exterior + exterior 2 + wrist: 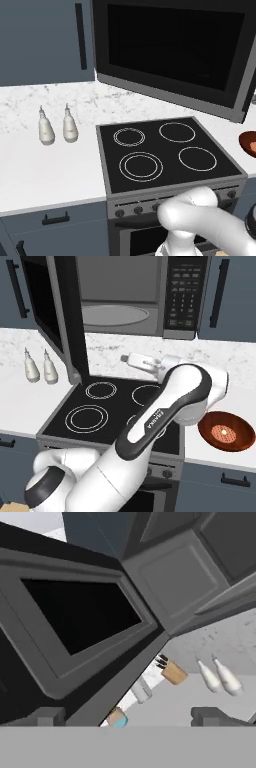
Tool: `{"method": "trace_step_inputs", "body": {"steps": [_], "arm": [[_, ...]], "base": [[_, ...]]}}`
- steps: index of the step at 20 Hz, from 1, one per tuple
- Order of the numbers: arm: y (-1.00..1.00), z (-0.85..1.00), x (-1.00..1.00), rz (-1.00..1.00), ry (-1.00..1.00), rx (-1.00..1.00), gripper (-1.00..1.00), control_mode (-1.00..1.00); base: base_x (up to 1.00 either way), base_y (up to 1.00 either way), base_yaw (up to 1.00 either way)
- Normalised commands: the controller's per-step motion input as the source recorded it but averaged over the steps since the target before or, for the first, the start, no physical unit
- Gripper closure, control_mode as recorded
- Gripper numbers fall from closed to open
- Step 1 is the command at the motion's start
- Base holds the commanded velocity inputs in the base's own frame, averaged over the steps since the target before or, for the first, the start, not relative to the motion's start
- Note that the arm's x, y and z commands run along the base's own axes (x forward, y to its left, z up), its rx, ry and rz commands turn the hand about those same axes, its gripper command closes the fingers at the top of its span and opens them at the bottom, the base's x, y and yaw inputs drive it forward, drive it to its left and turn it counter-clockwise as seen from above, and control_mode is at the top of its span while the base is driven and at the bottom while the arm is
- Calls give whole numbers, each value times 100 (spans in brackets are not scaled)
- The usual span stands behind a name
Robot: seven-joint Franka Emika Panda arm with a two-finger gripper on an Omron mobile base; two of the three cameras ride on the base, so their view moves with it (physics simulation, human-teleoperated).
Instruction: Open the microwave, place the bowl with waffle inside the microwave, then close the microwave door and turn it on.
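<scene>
The microwave (150, 296) hangs above the stove with its pale grey cavity (115, 311) exposed and its button panel (181, 293) on the right. The microwave door (55, 311) stands swung out to the left; its dark window shows in the left base view (175, 45) and the hand view (80, 612). The reddish-brown bowl (226, 431) with a waffle sits on the counter right of the stove, also at the picture's right edge (249, 142). My gripper (126, 359) hovers over the back of the stove, below the cavity, pointing left toward the door. Its fingertips (47, 716) stand wide open and empty.
A black four-ring stovetop (165, 152) lies under the microwave. Two white bottles (57, 127) stand on the white counter to the left. A knife block (172, 672) shows farther along the counter. Blue-grey cabinets (45, 40) flank the microwave.
</scene>
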Motion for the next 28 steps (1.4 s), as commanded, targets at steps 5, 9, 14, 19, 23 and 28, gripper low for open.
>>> {"method": "trace_step_inputs", "body": {"steps": [5, 9, 14, 19, 23, 28], "arm": [[44, -4, 93, 17, 21, 4, -100, -100], [88, 0, 54, 4, 18, 0, -100, -100], [80, 12, -15, 14, 2, -2, -100, -100], [92, 13, -65, 18, -1, -10, -100, -100], [100, 9, -87, 18, -6, -14, -100, -100], [94, 5, -84, 16, -5, -12, -100, -100]], "base": [[0, 0, 0], [0, 0, 0], [0, 0, 0], [0, 0, 0], [0, 0, 0], [0, 0, 0]]}}
